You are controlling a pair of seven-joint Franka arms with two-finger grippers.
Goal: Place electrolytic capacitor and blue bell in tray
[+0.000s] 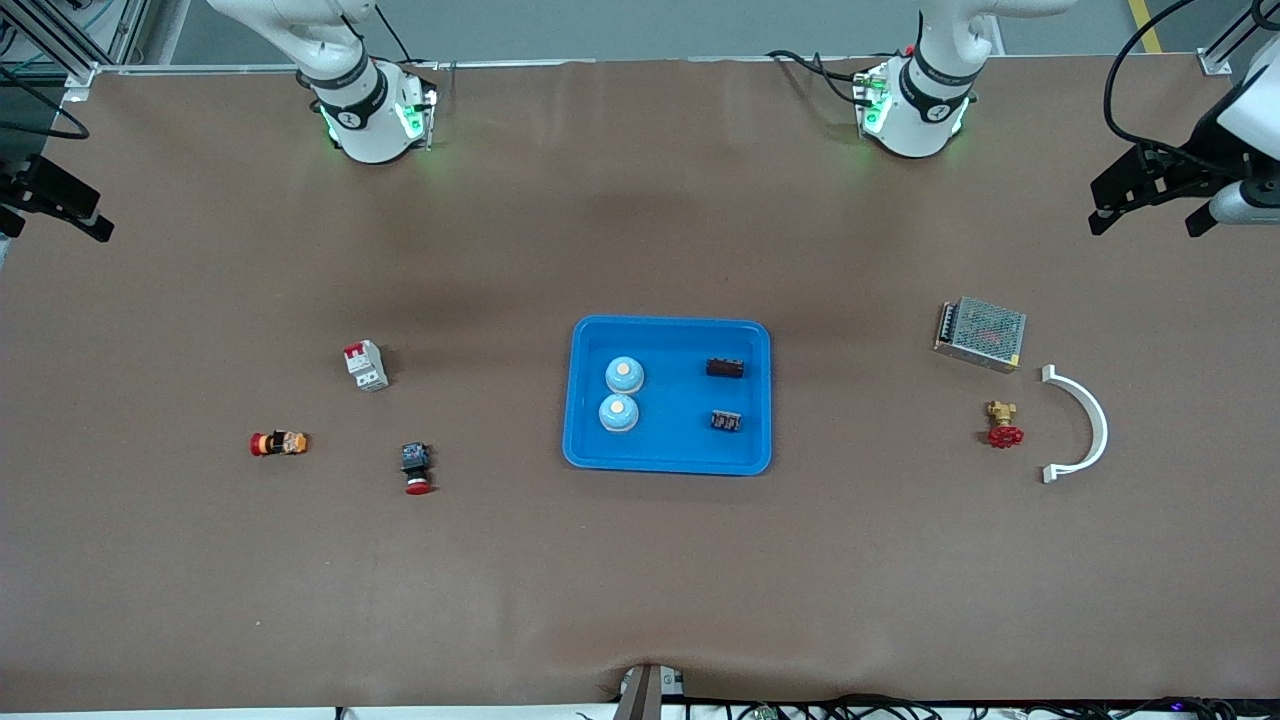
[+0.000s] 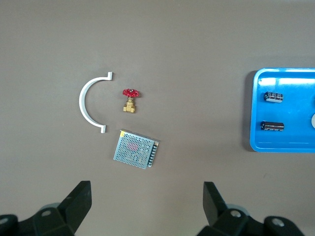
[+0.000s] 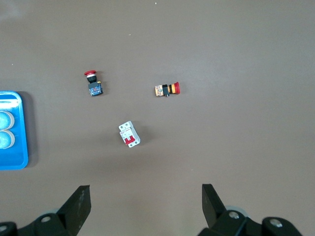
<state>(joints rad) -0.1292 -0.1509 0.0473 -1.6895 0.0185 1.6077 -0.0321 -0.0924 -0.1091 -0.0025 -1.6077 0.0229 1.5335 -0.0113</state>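
The bright-blue tray (image 1: pixel 590 455) lies at the table's middle. Two blue bells (image 1: pixel 624 375) (image 1: pixel 618 412) stand side by side in its half toward the right arm's end. In the other half lies a dark cylindrical electrolytic capacitor (image 1: pixel 725 367), with a second similar dark part (image 1: pixel 726 421) nearer the front camera. My left gripper (image 2: pixel 146 194) hangs open and empty high over bare table at the left arm's end. My right gripper (image 3: pixel 146 196) hangs open and empty over bare table at the right arm's end. Both are well away from the tray.
Toward the left arm's end lie a metal mesh power supply (image 1: pixel 980 333), a brass valve with a red handle (image 1: pixel 1002 425) and a white curved bracket (image 1: pixel 1085 425). Toward the right arm's end lie a white circuit breaker (image 1: pixel 366 365), a red-capped push button (image 1: pixel 416 468) and a red-and-yellow switch (image 1: pixel 279 443).
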